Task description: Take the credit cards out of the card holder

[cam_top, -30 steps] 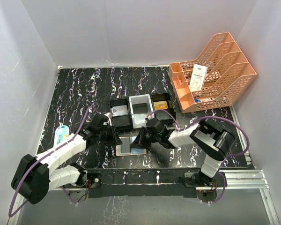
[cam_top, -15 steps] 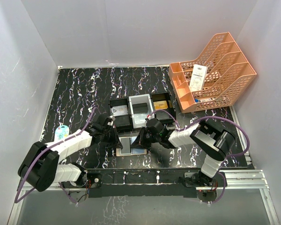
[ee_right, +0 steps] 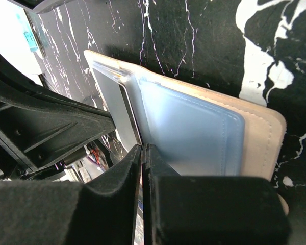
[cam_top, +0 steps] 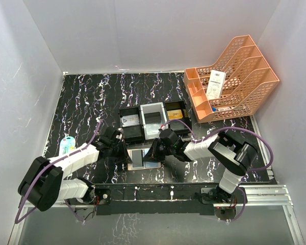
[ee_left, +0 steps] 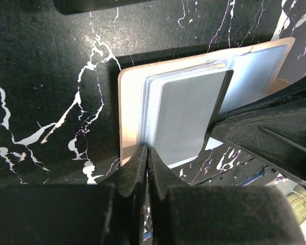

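Step in hand: drawing one card out of the card holder (ee_left: 126,117), which lies open and flat on the table near its front edge, between the two arms. Left gripper (ee_left: 147,153): jaws clenched, tips at the near corner of a silvery grey credit card (ee_left: 186,120) on the left-hand slot stack. Cannot tell whether the pads pinch the card edge itself or only a clear sleeve. Right gripper (ee_right: 143,149): jaws clenched on nothing, tips pressed down beside the fold on the pale blue slot page, apparently as a hold-down. Judgement: the left pull should run slow, low and in the card's own plane, straight out of the slot mouth. The right should bear down firmly so the holder neither drags along nor folds shut. If a sleeve lifts with the card, the pinch is on the sleeve; re-grip on the card alone. Counts, left to right: small teal item (cam_top: 67,145), 1. Card holder, 1. Card visible in it, 1; more may hide behind the sleeves. Black-and-grey tray (cam_top: 134,133), 1, with 3 compartments. Cards in tray, 2: silvery card (cam_top: 130,120) in the left compartment, gold card (cam_top: 175,114) in the right; the middle one looks empty. Orange file rack (cam_top: 245,76), 1. White receipt (cam_top: 214,84) in the rack, 1.
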`<state>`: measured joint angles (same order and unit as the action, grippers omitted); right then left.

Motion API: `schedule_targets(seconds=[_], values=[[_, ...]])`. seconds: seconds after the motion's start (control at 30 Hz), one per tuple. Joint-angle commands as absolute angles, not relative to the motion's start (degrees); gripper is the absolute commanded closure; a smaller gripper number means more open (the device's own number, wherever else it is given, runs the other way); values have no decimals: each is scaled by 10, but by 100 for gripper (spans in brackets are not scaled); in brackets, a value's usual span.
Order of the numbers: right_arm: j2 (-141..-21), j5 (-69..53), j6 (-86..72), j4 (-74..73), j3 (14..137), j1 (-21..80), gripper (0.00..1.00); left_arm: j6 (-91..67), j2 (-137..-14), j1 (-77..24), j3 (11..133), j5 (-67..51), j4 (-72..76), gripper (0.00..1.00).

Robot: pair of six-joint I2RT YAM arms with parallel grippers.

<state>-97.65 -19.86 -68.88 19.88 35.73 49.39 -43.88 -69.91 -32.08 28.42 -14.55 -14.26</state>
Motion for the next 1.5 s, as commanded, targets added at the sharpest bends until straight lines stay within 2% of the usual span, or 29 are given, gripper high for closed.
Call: schedule_targets(seconds=[0.0, 0.07, 0.23, 0.5, 0.63, 0.7, 0.8, 0.9, 1.2, 1.47], values=[[-965, -199, -688, 215, 363, 490, 92, -427, -719, -324, 280, -138, -166, 100], [-968, -198, -688, 214, 363, 490, 85, -424, -717, -324, 281, -121, -182, 100], [-981, -200, -688, 217, 367, 490, 80, -418, -725, -323, 282, -106, -201, 100], [-977, -197, -683, 215, 365, 490, 94, -418, -718, -323, 288, -99, -207, 100], [-976, -204, -677, 220, 369, 490, 95, -418, -716, -324, 288, -100, -205, 100], [-978, -203, -672, 214, 376, 491, 93, -418, -715, -324, 288, -103, -203, 100], [-985, -201, -668, 202, 387, 491, 84, -418, -717, -323, 288, -106, -201, 100], [-989, -194, -662, 185, 394, 491, 82, -419, -717, -323, 290, -106, -202, 100], [-984, -195, -659, 178, 386, 490, 100, -418, -714, -323, 299, -105, -209, 100], [-947, -177, -644, 141, 373, 481, 100, -418, -706, -324, 294, -104, -209, 100]])
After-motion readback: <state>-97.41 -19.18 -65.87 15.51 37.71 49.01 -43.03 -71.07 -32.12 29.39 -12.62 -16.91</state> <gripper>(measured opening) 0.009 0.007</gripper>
